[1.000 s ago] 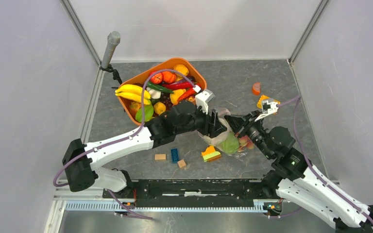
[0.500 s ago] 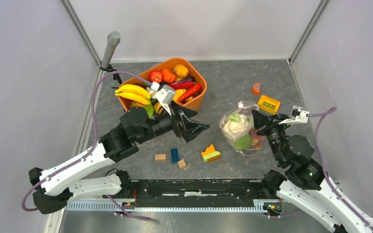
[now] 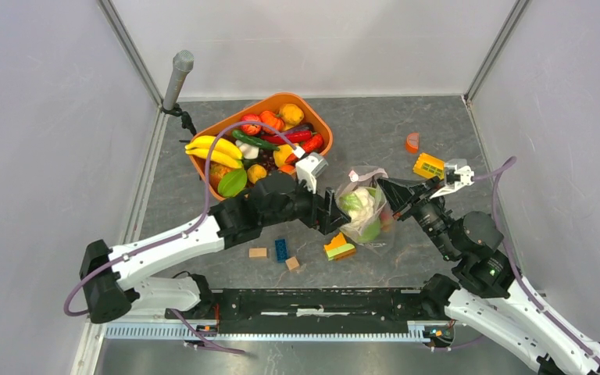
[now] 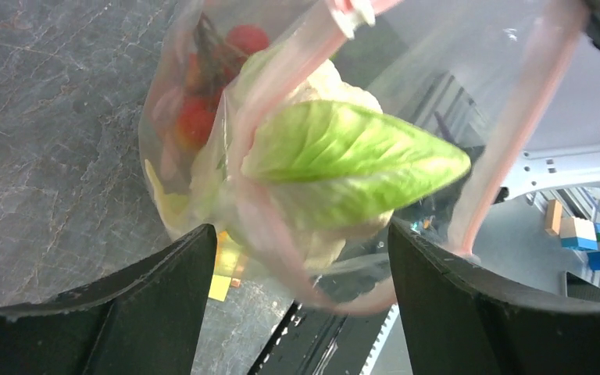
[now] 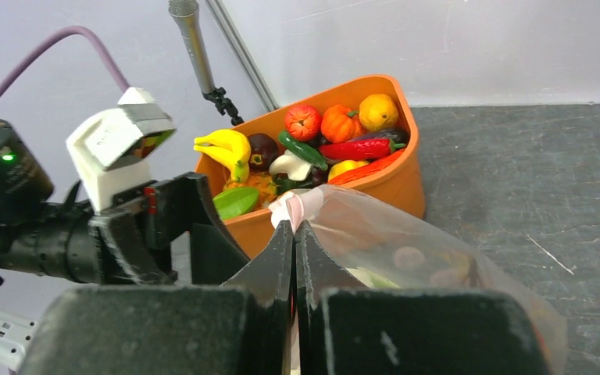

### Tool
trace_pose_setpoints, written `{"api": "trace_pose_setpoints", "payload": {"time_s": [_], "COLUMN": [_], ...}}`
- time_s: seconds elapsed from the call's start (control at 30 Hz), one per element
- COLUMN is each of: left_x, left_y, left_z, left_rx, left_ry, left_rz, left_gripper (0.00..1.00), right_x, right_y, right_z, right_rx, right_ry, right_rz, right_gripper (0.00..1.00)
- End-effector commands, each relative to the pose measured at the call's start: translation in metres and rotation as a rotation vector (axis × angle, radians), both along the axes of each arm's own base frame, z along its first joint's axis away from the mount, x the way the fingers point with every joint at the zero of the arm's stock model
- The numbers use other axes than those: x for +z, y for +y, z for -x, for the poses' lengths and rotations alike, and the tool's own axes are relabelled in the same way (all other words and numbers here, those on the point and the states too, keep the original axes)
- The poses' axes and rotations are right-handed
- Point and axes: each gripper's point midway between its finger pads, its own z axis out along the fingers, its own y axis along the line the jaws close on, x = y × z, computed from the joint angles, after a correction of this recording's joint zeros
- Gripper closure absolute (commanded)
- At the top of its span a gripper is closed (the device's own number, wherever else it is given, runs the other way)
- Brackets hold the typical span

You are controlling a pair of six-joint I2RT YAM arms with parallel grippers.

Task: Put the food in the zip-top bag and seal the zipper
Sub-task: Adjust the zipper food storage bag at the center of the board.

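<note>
**A:** What lies along the left edge?

**B:** A microphone [image 3: 178, 74] stands at the far-left corner. Just right of it, near the far edge, is the orange tub [image 3: 324, 133], heaped with food such as bananas [image 3: 212, 148]. Small blocks [image 3: 281, 250] sit toward the near edge on the grey tabletop [image 3: 437, 117].

**A:** And mid-table?

**B:** The left gripper [image 3: 334, 212] has its fingers spread wide and holds nothing. It is just beside the zip-top bag [image 3: 369, 226]. The bag's long axis runs far to near. Its mouth gapes toward that gripper, and the zipper [image 4: 516, 133] loops round a cauliflower [image 4: 336, 86] with tomatoes [image 4: 198, 121] behind.

**A:** Right side?

**B:** The right gripper [image 5: 294, 226] is closed and pinches the bag's pink edge. Beyond it are a yellow block [image 3: 429, 166] and an orange half-disc [image 3: 412, 142], then bare top to the right edge.

**A:** Any writing?

**B:** There is faint marking on the white camera housing [image 5: 117, 137], too blurred to read.
</note>
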Motion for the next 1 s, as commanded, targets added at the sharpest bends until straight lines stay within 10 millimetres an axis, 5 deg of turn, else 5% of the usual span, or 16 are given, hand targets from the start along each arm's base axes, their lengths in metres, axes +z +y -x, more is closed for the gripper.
{"api": "trace_pose_setpoints", "payload": {"time_s": [0.0, 0.33, 0.7, 0.97], "left_x": [0.026, 0.005, 0.040, 0.000], "left_y": [0.014, 0.014, 0.020, 0.017], "left_z": [0.008, 0.010, 0.032, 0.022], "left_rx": [0.009, -0.019, -0.087, 0.014], "left_ry": [-0.033, 0.007, -0.017, 0.115], "left_rz": [0.080, -0.031, 0.095, -0.018], "left_gripper": [0.15, 0.33, 0.18, 0.26], "right_x": [0.039, 0.032, 0.005, -0.004], "right_y": [-0.015, -0.003, 0.003, 0.014], "right_z": [0.004, 0.003, -0.013, -0.017], "right_rx": [-0.045, -0.002, -0.044, -0.020], "right_ry": [-0.095, -0.063, 0.014, 0.032], "right_rz": [-0.137, -0.142, -0.092, -0.097], "right_gripper": [1.00, 1.00, 1.00, 1.00]}}
